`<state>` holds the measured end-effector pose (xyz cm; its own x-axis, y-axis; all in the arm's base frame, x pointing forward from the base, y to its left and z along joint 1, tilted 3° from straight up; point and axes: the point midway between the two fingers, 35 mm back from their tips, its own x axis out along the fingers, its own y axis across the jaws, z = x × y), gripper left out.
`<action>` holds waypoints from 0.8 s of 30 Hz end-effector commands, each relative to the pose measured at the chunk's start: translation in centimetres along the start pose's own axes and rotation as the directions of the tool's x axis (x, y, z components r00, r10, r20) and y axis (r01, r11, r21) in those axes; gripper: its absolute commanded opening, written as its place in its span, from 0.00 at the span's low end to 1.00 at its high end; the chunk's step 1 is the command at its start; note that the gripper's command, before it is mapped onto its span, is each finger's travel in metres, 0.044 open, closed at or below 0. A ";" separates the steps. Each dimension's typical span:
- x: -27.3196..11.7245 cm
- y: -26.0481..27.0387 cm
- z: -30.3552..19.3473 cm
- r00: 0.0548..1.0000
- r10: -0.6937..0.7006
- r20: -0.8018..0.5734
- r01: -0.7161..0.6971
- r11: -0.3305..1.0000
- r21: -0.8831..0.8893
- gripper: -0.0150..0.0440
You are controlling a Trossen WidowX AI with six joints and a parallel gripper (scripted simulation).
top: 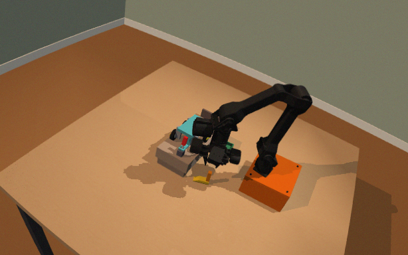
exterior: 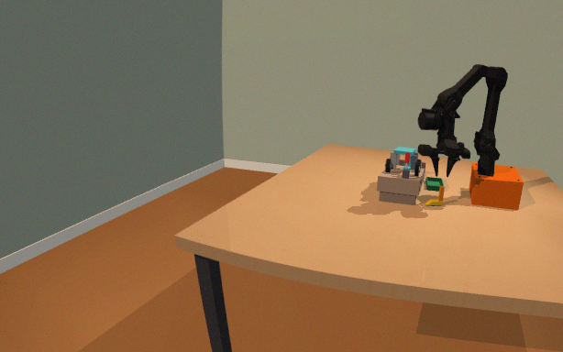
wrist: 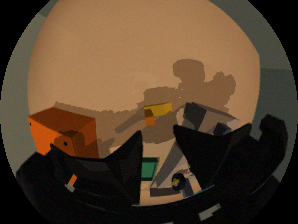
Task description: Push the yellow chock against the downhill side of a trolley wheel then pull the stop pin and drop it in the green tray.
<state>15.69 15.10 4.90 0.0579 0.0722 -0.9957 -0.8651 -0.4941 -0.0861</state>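
The yellow chock (top: 200,180) (exterior: 434,203) (wrist: 161,109) lies on the table beside the ramp's near end, its orange handle (top: 208,176) (exterior: 441,193) (wrist: 149,118) upright. My gripper (top: 211,165) (exterior: 442,176) (wrist: 157,131) is partly open and empty, pointing down above the table between ramp and orange base, higher than the chock. The blue trolley (top: 189,126) (exterior: 404,150) stands on the ramp (top: 172,162) (exterior: 398,185). The red-headed stop pin (top: 185,141) (exterior: 407,158) stands at its near end. The green tray (exterior: 435,188) (wrist: 149,169) lies behind the chock, partly hidden by the gripper in the top view.
The orange base block (top: 272,174) (exterior: 496,190) (wrist: 65,125) carries the arm, right of the chock in the top and exterior views. The ramp's raised side is left of the gripper there. The arm hides part of the trolley and the ramp's far end in the top view.
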 end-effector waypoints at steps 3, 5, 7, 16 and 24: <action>1.9 0.5 -0.1 1.000 0.016 0.000 -0.016 1.000 -0.003 0.58; 2.0 0.6 -0.1 1.000 0.016 0.000 -0.016 1.000 -0.003 0.58; 2.0 0.6 -0.1 1.000 0.016 0.000 -0.016 1.000 -0.003 0.58; 3.2 0.5 -0.1 1.000 0.016 0.000 -0.016 1.000 -0.003 0.58; 4.5 0.5 -0.1 1.000 0.016 0.000 -0.016 1.000 -0.003 0.58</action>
<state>15.80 15.25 1.26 0.0578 0.0724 -0.9957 -0.8643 -0.4955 -0.0862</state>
